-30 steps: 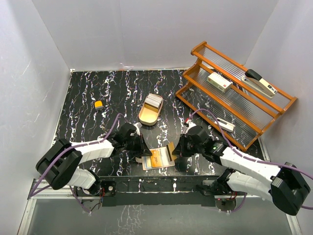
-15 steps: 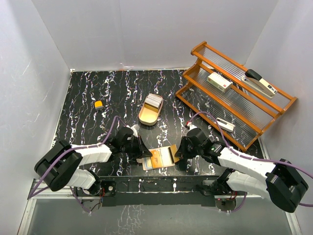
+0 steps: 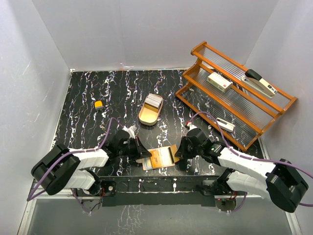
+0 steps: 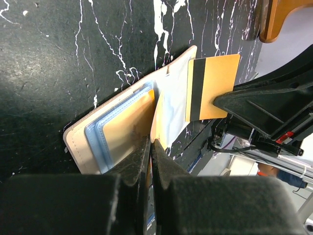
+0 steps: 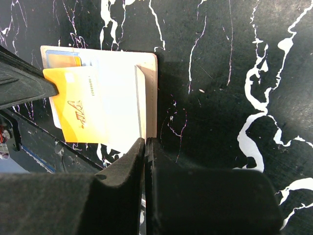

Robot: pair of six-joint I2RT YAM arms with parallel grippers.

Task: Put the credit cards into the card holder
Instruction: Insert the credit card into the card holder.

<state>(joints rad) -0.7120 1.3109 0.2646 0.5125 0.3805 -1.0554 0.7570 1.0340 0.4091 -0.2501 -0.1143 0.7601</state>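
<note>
Both my left tool [image 4: 150, 143] and right tool [image 5: 145, 142] are clenching yellow credit cards [image 4: 212, 85], coming down closer over the open card holder [image 4: 73, 144]; I'm nearly sliding them in.

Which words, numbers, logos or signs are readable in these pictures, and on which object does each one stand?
None can be read with certainty.
yellow card: slanted dark red logo, perhaps three letters, too blurred to read; a small line of print beside it, unreadable.
striped card: black stripe only, no text visible.
white box: red mark, too small to read.
stapler: label too small to read.
</note>
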